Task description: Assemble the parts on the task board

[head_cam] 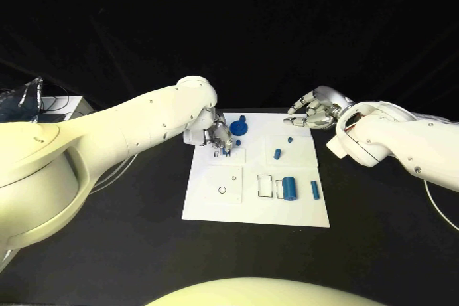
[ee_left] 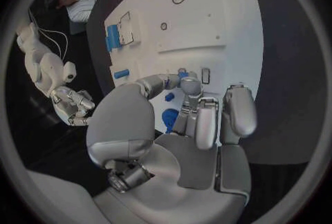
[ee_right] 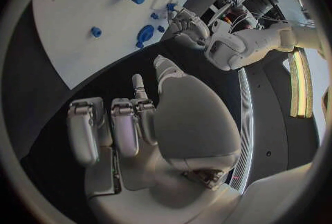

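Black table (head_cam: 115, 239) bears the task board (head_cam: 251, 210); left hand (head_cam: 216, 135) fingers pinch a blue part (ee_left: 182, 74); right hand (head_cam: 314, 111) fingers curled, empty.

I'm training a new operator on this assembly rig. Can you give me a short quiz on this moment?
1. True or false: the right hand holds a blue part.
2. Which hand is over the task board? A left, B right.
3. Fill in: the left hand pinches a small ____ part.

Key: 1 false, it is off the board with nothing in it; 2 A; 3 blue.
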You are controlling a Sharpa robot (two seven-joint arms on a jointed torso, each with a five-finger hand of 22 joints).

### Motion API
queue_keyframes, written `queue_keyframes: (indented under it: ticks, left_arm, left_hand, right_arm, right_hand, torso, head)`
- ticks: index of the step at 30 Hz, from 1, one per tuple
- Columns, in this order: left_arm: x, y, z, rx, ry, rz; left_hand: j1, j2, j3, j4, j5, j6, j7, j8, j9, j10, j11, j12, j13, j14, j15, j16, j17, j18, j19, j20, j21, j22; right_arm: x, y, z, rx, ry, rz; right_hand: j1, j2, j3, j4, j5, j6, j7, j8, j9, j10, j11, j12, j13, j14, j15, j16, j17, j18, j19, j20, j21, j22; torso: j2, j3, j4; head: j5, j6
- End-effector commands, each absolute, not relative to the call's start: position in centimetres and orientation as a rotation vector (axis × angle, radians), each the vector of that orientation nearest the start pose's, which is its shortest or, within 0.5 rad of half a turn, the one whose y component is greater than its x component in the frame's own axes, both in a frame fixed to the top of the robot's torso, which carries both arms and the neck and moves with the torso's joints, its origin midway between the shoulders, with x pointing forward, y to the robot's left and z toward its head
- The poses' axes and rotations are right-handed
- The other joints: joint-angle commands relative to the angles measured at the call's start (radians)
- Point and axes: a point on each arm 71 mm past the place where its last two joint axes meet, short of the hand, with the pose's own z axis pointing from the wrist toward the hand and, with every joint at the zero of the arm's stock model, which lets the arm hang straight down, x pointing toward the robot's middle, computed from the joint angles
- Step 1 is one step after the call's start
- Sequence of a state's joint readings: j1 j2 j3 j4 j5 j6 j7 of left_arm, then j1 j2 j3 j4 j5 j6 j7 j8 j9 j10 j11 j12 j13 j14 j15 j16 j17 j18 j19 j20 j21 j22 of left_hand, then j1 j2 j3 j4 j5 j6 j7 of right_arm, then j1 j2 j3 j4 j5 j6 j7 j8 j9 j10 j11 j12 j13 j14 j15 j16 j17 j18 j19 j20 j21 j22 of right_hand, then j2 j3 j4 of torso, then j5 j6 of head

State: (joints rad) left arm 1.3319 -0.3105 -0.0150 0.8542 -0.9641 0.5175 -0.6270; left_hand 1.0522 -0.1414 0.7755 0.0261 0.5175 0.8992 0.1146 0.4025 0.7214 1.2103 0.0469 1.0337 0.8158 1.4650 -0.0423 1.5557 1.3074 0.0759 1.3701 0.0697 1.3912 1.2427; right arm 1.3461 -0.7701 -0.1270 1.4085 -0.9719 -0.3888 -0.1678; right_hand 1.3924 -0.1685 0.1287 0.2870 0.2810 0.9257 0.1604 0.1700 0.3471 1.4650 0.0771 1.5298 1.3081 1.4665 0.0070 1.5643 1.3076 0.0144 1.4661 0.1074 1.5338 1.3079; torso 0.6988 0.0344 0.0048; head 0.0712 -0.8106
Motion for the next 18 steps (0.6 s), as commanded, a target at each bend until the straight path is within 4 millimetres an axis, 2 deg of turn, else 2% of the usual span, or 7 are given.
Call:
queue_keyframes:
  ticks: [1,11,16,18]
  left_arm:
    - [57.75,12.46,-19.77,-0.165,2.540,-0.281]
    - [57.35,12.72,-19.67,-0.137,2.568,-0.304]
    - [57.17,12.87,-19.64,-0.116,2.586,-0.307]
    - [57.13,12.98,-19.62,-0.113,2.589,-0.312]
  left_hand:
    - [0.047,0.034,0.102,-0.098,0.011,0.022,-0.007,0.003,-0.001,-0.004,-0.022,0.003,0.000,0.099,0.006,0.003,0.245,0.001,0.003,0.004,0.004,0.006]
    - [0.043,0.013,0.114,-0.118,0.062,0.067,-0.025,0.000,-0.015,0.026,-0.037,0.000,-0.008,0.106,-0.006,0.015,0.263,-0.003,0.012,-0.007,0.018,0.025]
    - [0.042,0.008,0.114,-0.121,0.071,0.074,-0.026,0.000,-0.017,0.031,-0.038,0.002,-0.006,0.106,-0.007,0.015,0.263,-0.003,0.013,-0.008,0.020,0.028]
    - [0.042,0.008,0.114,-0.122,0.073,0.075,-0.026,0.000,-0.018,0.031,-0.039,0.001,-0.007,0.106,-0.007,0.015,0.263,-0.003,0.013,-0.008,0.020,0.028]
  right_arm:
    - [52.55,-20.99,-15.53,0.307,1.714,0.719]
    - [52.54,-21.01,-15.61,0.305,1.723,0.718]
    - [52.54,-20.96,-15.64,0.303,1.726,0.719]
    - [52.52,-20.93,-15.64,0.302,1.728,0.720]
  right_hand:
    - [-0.005,-0.003,0.005,0.000,0.003,-0.007,-0.001,0.006,0.001,0.065,-0.001,-0.002,0.222,0.102,-0.005,0.004,0.255,-0.003,0.084,-0.003,-0.007,0.231]
    - [-0.005,-0.003,0.005,0.000,0.003,-0.007,-0.001,0.006,0.001,0.065,-0.001,-0.002,0.222,0.102,-0.005,0.004,0.255,-0.003,0.084,-0.003,-0.007,0.231]
    - [-0.005,-0.003,0.005,0.000,0.003,-0.007,-0.001,0.006,0.001,0.065,-0.001,-0.002,0.222,0.102,-0.005,0.004,0.255,-0.003,0.084,-0.003,-0.007,0.231]
    - [-0.005,-0.003,0.005,0.000,0.003,-0.007,-0.001,0.006,0.001,0.065,-0.001,-0.002,0.222,0.102,-0.005,0.004,0.255,-0.003,0.084,-0.003,-0.007,0.231]
  torso:
    - [0.000,-0.0003,-0.0001]
    - [0.000,-0.0003,0.0010]
    - [0.000,0.0002,0.0010]
    - [0.001,0.0002,-0.0007]
  head:
    - [0.001,0.001]
    - [0.000,0.002]
    - [0.001,0.003]
    - [0.001,0.004]
